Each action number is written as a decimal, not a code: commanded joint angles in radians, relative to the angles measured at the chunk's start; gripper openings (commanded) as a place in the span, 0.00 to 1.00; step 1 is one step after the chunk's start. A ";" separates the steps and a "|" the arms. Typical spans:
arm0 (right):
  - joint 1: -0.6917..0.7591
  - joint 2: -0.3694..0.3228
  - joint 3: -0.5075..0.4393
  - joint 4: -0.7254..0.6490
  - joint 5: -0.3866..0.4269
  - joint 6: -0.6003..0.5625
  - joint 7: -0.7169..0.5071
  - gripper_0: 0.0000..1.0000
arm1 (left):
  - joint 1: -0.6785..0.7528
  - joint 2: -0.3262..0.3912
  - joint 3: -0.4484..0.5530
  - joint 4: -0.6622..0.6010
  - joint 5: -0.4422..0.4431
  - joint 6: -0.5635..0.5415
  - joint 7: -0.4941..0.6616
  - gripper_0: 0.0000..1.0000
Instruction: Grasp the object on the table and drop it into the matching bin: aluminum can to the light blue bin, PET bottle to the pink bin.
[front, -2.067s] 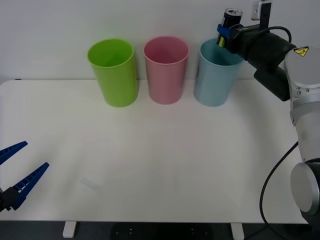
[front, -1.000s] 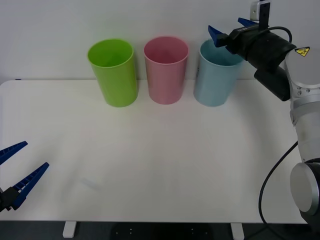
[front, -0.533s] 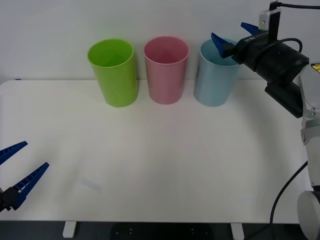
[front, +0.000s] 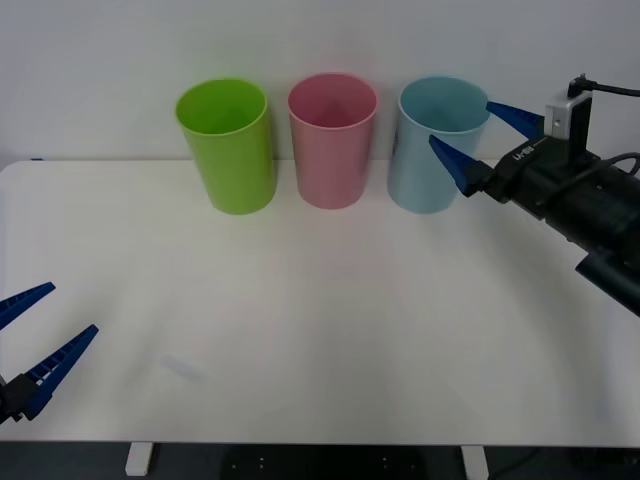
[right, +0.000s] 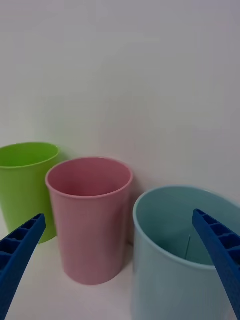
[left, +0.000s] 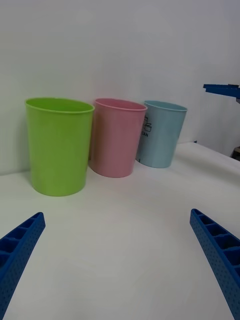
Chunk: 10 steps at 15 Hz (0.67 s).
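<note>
Two seconds ago the right gripper (front: 478, 138) held the dark can above the light blue bin (front: 432, 150); one second ago its fingers were already spread and empty over the rim; now it has stayed about as high and moved back toward the robot's right, and it hangs wide open with nothing in it just beside the bin's right side. The can is not to be seen on the table (front: 330, 330); the part of the blue bin's inside that the right wrist view shows has no can in it, and its bottom is hidden, so one cannot tell where the can lies.

The green bin (front: 227, 145), the pink bin (front: 332, 138) and the light blue bin stand in one row at the far edge of the table, as before; the visible inner walls of the pink and green ones are bare.

The label on the blue bin's side (left: 145, 128) reads "CAN" under a small drawing.

The left gripper (front: 40, 348) is parked at the near left corner, fingers wide apart, holding nothing, unchanged.
</note>
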 joint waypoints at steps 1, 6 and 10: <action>0.086 -0.019 -0.003 -0.071 -0.044 -0.052 0.010 1.00 | 0.000 0.000 0.000 0.000 0.000 0.000 0.000 1.00; 0.214 -0.082 -0.014 -0.136 -0.138 -0.134 0.040 1.00 | 0.000 0.000 0.000 0.000 0.000 0.000 0.000 1.00; 0.281 -0.129 -0.021 -0.143 -0.208 -0.177 0.086 1.00 | 0.000 0.000 0.000 0.000 0.000 0.000 0.000 1.00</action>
